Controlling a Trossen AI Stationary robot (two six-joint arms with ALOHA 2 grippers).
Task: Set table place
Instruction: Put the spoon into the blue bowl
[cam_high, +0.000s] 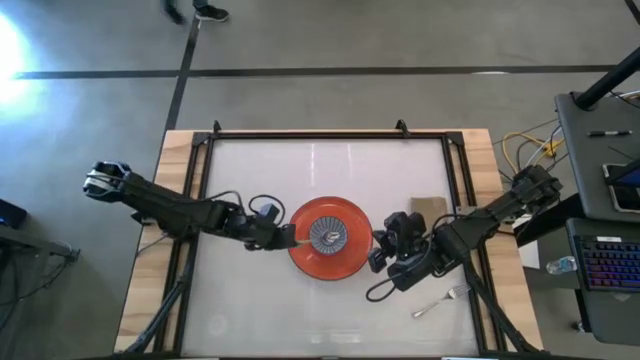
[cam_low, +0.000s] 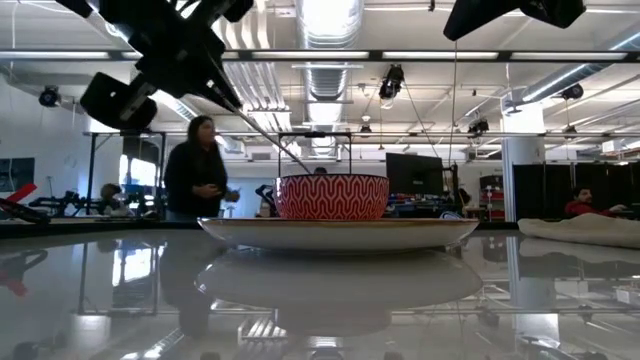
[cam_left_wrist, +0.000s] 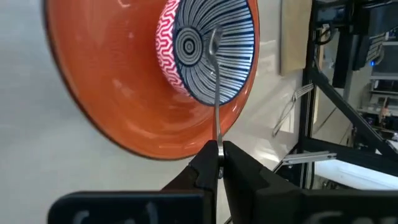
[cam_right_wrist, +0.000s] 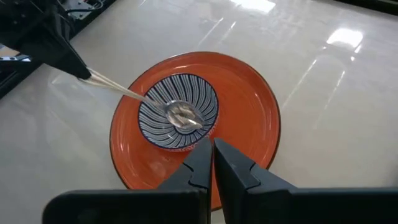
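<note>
A: One item was in transit: the spoon (cam_right_wrist: 177, 112). The left gripper (cam_left_wrist: 217, 163) was clenched on the tip of its handle, and the spoon's head lay inside the bowl (cam_high: 327, 235), which stood on the orange plate (cam_high: 352, 260) near the centre of the table (cam_high: 330, 160).

B: Orientation of the spoon?

A: In the high view its long axis ran roughly from 9 o'clock to 3 o'clock, handle toward 9, head toward 3, sloping down into the bowl.

B: Step in hand?

A: Judged as placing the spoon in the bowl. The next move probably called for releasing the handle so it rests on the rim, then withdrawing toward 9 o'clock without tipping the bowl.

B: The other arm?

A: The right gripper (cam_right_wrist: 212, 149) was clenched on nothing, waiting at the plate's 3 o'clock side. A fork (cam_high: 440, 300) lay toward 5 o'clock, a napkin (cam_high: 428, 205) toward 2 o'clock.
</note>
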